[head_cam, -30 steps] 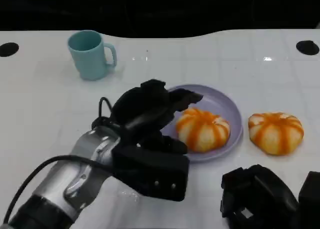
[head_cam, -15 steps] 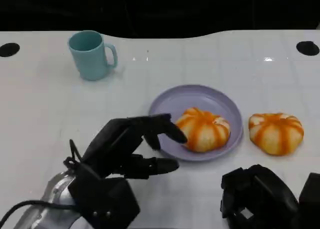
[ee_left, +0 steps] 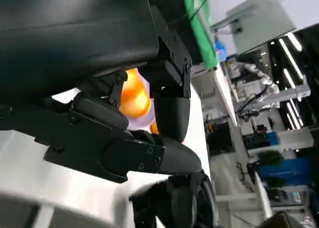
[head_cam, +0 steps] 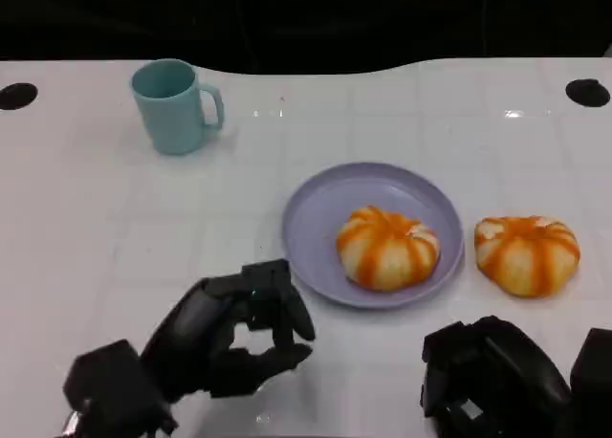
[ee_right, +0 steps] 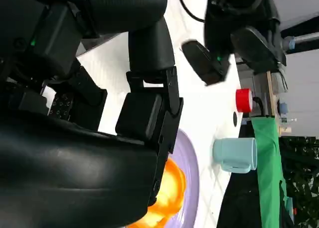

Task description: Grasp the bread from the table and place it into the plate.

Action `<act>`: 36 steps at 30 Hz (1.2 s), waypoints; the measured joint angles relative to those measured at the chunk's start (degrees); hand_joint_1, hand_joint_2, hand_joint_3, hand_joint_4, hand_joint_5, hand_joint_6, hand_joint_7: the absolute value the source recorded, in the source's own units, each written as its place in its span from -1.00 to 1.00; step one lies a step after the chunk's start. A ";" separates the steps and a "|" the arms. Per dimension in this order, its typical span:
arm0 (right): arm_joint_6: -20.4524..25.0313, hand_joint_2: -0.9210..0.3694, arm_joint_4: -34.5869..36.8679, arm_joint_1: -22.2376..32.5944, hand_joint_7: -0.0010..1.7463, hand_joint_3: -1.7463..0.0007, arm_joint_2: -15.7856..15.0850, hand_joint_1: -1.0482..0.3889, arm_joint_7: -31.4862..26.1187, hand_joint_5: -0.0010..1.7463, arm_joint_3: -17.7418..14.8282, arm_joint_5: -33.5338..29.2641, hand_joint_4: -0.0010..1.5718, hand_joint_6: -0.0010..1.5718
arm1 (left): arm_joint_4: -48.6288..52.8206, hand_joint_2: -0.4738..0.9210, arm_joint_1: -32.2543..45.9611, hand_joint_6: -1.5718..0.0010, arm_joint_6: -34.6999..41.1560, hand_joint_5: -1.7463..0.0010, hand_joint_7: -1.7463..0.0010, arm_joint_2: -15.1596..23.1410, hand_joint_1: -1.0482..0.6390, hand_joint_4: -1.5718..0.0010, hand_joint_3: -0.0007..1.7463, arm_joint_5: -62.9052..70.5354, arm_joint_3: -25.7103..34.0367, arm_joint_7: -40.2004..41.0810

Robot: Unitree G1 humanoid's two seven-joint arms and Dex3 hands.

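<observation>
- The left hand (head_cam: 225,338) has pulled back from the plate (head_cam: 325,208) toward the near left, holding nothing, fingers loosely curled.
- One bread (head_cam: 387,248) lies on the plate; another bread (head_cam: 527,253) waits on the table, just right of it.
- Right hand (head_cam: 497,381) sits near, grip unclear.

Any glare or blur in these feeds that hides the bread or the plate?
Head view: sharp, with small glints on the table; plate and both breads read clearly. Left wrist view: the bread is a blurred orange patch behind the dark fingers. Right wrist view: the close hand blocks much of the plate.
</observation>
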 measured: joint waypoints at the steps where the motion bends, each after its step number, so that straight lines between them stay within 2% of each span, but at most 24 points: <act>1: 0.00 0.36 0.00 0.00 0.16 -0.57 0.00 -1.00 0.00 0.48 0.00 0.00 1.00 1.00 | -0.62 1.00 0.69 0.11 1.01 -1.00 -0.69 -0.36 -0.67 0.05 -0.72 -0.95 0.44 -0.97; 4: 0.01 0.36 0.00 -0.01 0.15 -0.56 0.02 -1.00 0.01 0.48 0.02 0.01 1.00 1.00 | -2.68 1.00 2.37 0.04 4.42 -1.00 -0.72 -1.00 -0.64 -0.01 -0.77 -3.85 1.62 -3.33; 10: 0.01 0.31 -0.13 0.02 0.14 -0.51 0.01 -1.00 0.07 0.47 0.04 0.00 1.00 1.00 | -6.68 1.00 5.91 0.06 11.56 -1.00 -0.89 -1.57 -0.69 -0.06 -0.79 -7.51 3.47 -7.16; 15: 1.25 0.41 -1.17 0.35 0.14 -0.56 0.02 -1.00 0.52 0.49 0.04 0.52 1.00 1.00 | -7.21 1.00 7.24 0.05 14.56 -1.00 -0.95 -2.74 -0.69 -0.11 -0.78 -8.97 4.65 -9.32; 20: 1.90 0.41 -1.50 0.95 0.14 -0.58 0.05 -1.00 0.57 0.49 0.04 0.70 1.00 1.00 | -8.29 1.00 8.38 0.07 17.90 -1.00 -0.99 -3.71 -0.67 -0.12 -0.72 -9.68 5.82 -9.96; 31: 0.78 0.32 -1.08 0.94 0.16 -0.53 0.23 -1.00 0.59 0.48 -0.09 0.96 1.00 1.00 | -8.67 0.99 8.48 0.08 20.80 -1.00 -1.00 -5.37 -0.64 -0.14 -0.73 -10.85 7.82 -12.86; 36: 0.65 0.24 -0.72 0.86 0.14 -0.44 0.24 -1.00 0.58 0.49 -0.17 1.02 0.98 1.00 | -8.36 1.00 8.35 0.08 21.09 -1.00 -1.00 -5.82 -0.66 -0.13 -0.74 -10.84 8.33 -13.44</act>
